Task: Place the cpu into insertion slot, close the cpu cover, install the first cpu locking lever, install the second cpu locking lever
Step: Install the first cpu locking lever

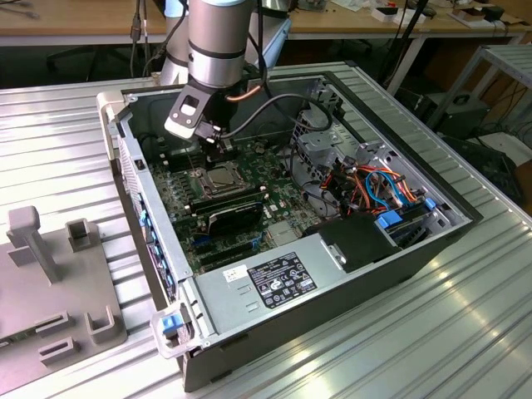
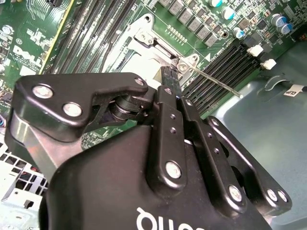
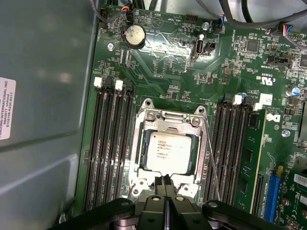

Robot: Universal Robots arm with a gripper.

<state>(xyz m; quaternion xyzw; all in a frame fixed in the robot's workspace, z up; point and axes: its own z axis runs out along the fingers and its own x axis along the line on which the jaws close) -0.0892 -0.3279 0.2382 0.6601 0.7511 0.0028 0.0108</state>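
Jaws pressed together, gripping nothing, sit at the cpu cover's (image 3: 168,125) edge, just beside the cpu (image 3: 170,152).

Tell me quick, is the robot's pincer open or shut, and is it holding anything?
Pincer: shut, tips together at the edge of the cpu cover; nothing shows between them.

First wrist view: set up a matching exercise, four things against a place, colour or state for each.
Things:
1 cpu
2 cpu cover
3 gripper
4 coin battery

Place, colour or state:
a shut, at the edge of the insertion slot
b round and silvery
c seated in the slot
d folded down, framing the chip

Pairs: 1-c, 2-d, 3-a, 4-b
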